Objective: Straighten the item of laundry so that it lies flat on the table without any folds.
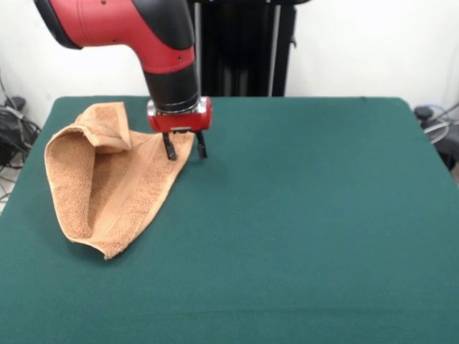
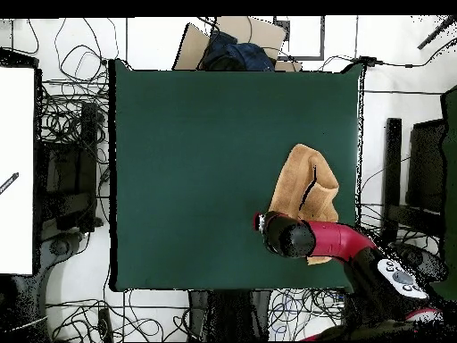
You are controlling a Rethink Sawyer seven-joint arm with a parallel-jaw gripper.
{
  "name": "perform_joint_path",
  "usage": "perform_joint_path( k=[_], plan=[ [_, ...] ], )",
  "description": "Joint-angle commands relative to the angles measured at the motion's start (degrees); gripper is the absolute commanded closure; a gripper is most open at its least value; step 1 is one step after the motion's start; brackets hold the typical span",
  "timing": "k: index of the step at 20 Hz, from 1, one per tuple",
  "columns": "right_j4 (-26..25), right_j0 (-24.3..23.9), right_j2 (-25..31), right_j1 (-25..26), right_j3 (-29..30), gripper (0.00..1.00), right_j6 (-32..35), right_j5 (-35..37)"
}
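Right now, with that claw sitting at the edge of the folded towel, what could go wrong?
The gripper is open at the very corner of the towel, so it may catch only a sliver and slip off. The towel is doubled over with a flap on top; a pull could drag the bundle across the table instead of unfolding it.

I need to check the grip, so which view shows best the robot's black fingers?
The front view: both black fingers hang apart under the red gripper, at the corner of the folded orange-tan terry towel. In the overhead view the arm hides them; only the towel beside it shows.
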Motion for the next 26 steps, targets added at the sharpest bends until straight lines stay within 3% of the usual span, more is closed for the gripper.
perform_joint_path(
  k=[1, 9, 10, 26],
  plan=[
    [-2.78, 1.81, -2.47, 4.5, -6.4, 0.0, 2.47, -0.91],
    [-2.49, 1.59, -2.23, 4.8, -5.67, 0.0, 2.44, -1.53],
    [-2.57, 1.37, -2.03, 4.89, -5.5, 1.0, 2.17, -1.55],
    [-0.93, 4.88, -4.92, 0.96, -4.6, 1.0, 4.83, -0.66]
  ],
)
